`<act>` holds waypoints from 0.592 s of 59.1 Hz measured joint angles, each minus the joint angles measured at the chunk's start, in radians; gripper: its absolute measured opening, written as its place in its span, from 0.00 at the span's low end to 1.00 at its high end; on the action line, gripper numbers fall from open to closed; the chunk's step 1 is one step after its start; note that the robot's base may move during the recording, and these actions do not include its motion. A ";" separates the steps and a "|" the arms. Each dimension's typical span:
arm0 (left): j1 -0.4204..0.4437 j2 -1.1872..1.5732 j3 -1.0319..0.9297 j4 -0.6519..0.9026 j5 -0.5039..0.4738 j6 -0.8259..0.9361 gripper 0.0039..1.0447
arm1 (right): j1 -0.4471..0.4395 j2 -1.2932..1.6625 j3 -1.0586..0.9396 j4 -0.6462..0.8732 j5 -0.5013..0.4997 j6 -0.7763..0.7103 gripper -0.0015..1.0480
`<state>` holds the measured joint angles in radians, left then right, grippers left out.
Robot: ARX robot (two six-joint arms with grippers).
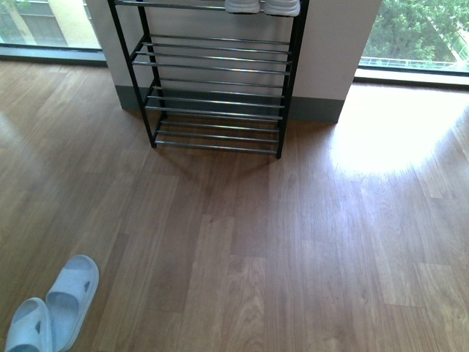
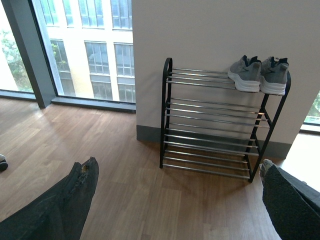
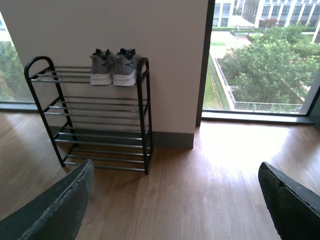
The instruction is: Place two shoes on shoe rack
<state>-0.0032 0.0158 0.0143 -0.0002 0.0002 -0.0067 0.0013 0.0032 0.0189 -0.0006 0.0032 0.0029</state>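
Observation:
The black shoe rack (image 1: 212, 95) stands against the white wall ahead; its frame also shows in the left wrist view (image 2: 215, 125) and the right wrist view (image 3: 95, 115). A pair of grey sneakers (image 2: 260, 74) (image 3: 114, 67) sits side by side on its top tier, their white soles just visible at the front view's top edge (image 1: 262, 6). Two pale blue slides (image 1: 55, 304) lie on the floor at the near left. My left gripper (image 2: 177, 192) and right gripper (image 3: 175, 195) hang open above bare floor, far from any shoe, with nothing between the fingers.
Wood-plank floor (image 1: 278, 242) stretches between me and the rack. Floor-to-ceiling windows (image 1: 418, 33) flank the wall on both sides, and a bright sun patch (image 1: 396, 132) lies on the floor to the right. A dark object (image 2: 2, 162) peeks in at the left wrist view's edge.

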 joint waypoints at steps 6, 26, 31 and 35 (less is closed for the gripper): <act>0.000 0.000 0.000 0.000 0.000 0.000 0.91 | 0.000 0.000 0.000 0.000 0.000 0.000 0.91; 0.000 0.000 0.000 0.000 0.000 0.000 0.91 | 0.000 0.001 0.000 0.000 -0.003 0.000 0.91; 0.000 0.000 0.000 0.000 0.000 0.000 0.91 | 0.000 0.001 0.000 0.000 -0.003 0.000 0.91; 0.000 0.000 0.000 0.000 -0.001 0.000 0.91 | 0.000 0.000 0.000 0.000 0.000 0.000 0.91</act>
<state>-0.0032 0.0158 0.0143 -0.0002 -0.0006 -0.0063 0.0013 0.0036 0.0193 -0.0010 0.0029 0.0025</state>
